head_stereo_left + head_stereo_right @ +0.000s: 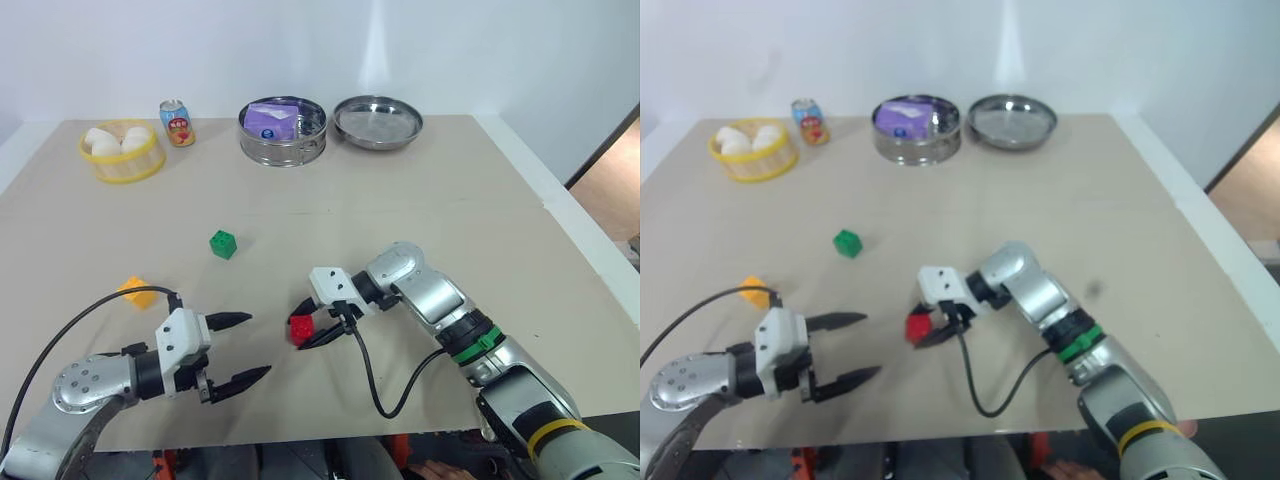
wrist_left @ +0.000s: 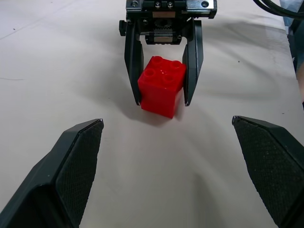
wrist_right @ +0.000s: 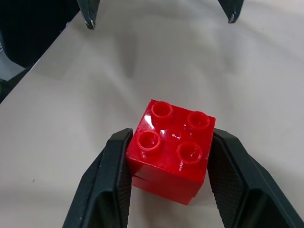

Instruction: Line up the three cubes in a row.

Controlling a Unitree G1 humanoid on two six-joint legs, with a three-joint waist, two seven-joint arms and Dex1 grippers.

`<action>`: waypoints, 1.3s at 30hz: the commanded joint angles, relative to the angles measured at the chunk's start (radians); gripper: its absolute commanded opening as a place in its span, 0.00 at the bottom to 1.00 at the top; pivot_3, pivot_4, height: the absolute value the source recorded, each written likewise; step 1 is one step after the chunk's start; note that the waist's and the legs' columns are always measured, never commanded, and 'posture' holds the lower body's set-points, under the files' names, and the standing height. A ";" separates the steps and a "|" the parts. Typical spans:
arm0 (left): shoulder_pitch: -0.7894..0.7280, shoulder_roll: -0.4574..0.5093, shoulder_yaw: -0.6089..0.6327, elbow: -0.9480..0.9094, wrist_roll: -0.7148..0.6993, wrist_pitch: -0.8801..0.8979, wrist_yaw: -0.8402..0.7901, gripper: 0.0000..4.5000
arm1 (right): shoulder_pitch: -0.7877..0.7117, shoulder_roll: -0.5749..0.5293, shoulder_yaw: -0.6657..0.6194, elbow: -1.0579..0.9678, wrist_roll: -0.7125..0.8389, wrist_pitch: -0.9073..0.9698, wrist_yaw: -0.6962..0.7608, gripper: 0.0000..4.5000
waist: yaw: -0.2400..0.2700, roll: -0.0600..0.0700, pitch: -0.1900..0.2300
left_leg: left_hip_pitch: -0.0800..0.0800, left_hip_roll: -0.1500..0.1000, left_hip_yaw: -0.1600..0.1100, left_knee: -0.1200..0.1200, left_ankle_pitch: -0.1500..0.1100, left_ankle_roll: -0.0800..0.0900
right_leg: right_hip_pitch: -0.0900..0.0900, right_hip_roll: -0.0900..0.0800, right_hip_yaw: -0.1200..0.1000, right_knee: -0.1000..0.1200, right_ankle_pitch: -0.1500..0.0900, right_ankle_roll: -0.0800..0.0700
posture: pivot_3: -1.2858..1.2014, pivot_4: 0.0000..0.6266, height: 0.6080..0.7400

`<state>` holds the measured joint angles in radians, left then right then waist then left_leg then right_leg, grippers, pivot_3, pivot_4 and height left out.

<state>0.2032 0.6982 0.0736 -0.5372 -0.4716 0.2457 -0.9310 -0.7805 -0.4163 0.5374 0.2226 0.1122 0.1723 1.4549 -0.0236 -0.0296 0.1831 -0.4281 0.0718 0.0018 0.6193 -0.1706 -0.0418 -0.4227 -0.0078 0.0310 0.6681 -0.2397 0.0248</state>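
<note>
Left eye view: the right gripper (image 1: 312,330) is clenched on the red cube (image 1: 301,328), which sits at or just above the table (image 1: 480,200), studs up, near the front edge. The right wrist view confirms the grasp: both black fingers (image 3: 111,185) press flat against opposite side faces of the cube, with no gap visible.

Taking the red cube as landmark, the green cube (image 1: 223,244) lies beyond it and to its left, well apart. The orange-yellow cube (image 1: 137,291) lies farther left again, slightly beyond it, partly behind the left arm's cable. The three do not yet form a line; the red one stands nearer the robot than the other two.

The left gripper (image 1: 240,350) is released, its jaws spread wide, and points at the red cube from the left; it holds nothing. The left wrist view shows the cube straight ahead between its fingers but apart from them.

Judgement: the coming move turns on the held cube lying to the right of, and nearer than, its two partners; the right gripper would release it where it is.
</note>
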 commanded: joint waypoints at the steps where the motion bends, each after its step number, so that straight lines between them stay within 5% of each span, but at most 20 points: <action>1: -0.009 0.011 0.018 -0.020 -0.009 -0.013 -0.009 1.00 | -0.007 0.005 -0.023 -0.006 0.000 -0.005 -0.003 0.38 | 0.000 0.000 0.000 | 0.000 0.000 0.000 0.000 0.000 0.000 | 0.000 0.000 0.000 0.000 0.000 0.000 | 0.52 0.24 1.00; 7: -0.009 0.014 0.018 -0.022 -0.005 -0.010 -0.007 1.00 | -0.016 -0.001 -0.015 0.004 -0.014 0.021 0.004 0.38 | 0.000 0.000 0.000 | 0.000 0.000 0.000 0.000 0.000 0.000 | 0.000 0.000 0.000 0.000 0.000 0.000 | 0.52 0.24 1.00; 9: -0.009 0.016 0.017 -0.024 -0.005 -0.008 -0.005 1.00 | -0.020 -0.006 -0.013 0.003 -0.016 0.037 0.012 0.61 | 0.000 0.000 0.000 | 0.000 0.000 0.000 0.000 0.000 0.000 | 0.000 0.000 0.000 0.000 0.000 0.000 | 0.52 0.24 1.00; 12: -0.009 0.017 0.016 -0.027 -0.005 -0.006 -0.002 1.00 | -0.022 -0.013 -0.017 -0.006 -0.019 0.032 0.019 0.75 | 0.000 0.000 0.000 | 0.000 0.000 0.000 0.000 0.000 0.000 | 0.000 0.000 0.000 0.000 0.000 0.000 | 0.52 0.24 1.00; 15: -0.009 0.019 0.015 -0.026 -0.005 -0.006 -0.002 1.00 | -0.028 -0.018 -0.028 -0.028 -0.009 0.052 0.021 0.99 | 0.000 0.000 0.000 | 0.000 0.000 0.000 0.000 0.000 0.000 | 0.000 0.000 0.000 0.000 0.000 0.000 | 0.52 0.24 1.00; 23: -0.004 0.013 0.030 -0.014 -0.018 0.002 0.006 1.00 | -0.027 -0.070 -0.128 -0.241 0.118 0.254 0.014 0.99 | 0.000 0.000 0.000 | 0.000 0.001 0.000 0.000 0.000 0.000 | 0.000 0.001 0.000 0.000 0.000 -0.001 | 0.52 0.24 1.00; 30: -0.071 -0.044 0.140 0.052 -0.056 0.093 0.174 1.00 | 0.030 -0.023 -0.309 -0.442 0.315 0.509 -0.174 0.99 | 0.000 0.000 0.000 | 0.000 0.002 0.000 0.000 0.000 0.000 | 0.000 0.001 0.000 0.001 0.000 -0.001 | 0.52 0.24 1.00; 39: -0.135 -0.080 0.171 0.085 -0.008 0.146 0.323 1.00 | 0.088 0.016 -0.337 -0.539 0.325 0.526 -0.350 0.99 | 0.000 0.000 0.000 | 0.000 0.002 0.000 0.000 0.000 0.000 | 0.000 0.002 0.000 0.001 0.001 0.000 | 0.52 0.24 1.00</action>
<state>0.0959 0.6237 0.2119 -0.4496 -0.5056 0.3776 -0.6667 -0.7065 -0.4073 0.2204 -0.2618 0.4291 0.7159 1.1634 -0.0234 -0.0297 0.1831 -0.4281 0.0733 0.0020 0.6197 -0.1706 -0.0420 -0.4231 -0.0062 0.0310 0.6694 -0.2391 0.0244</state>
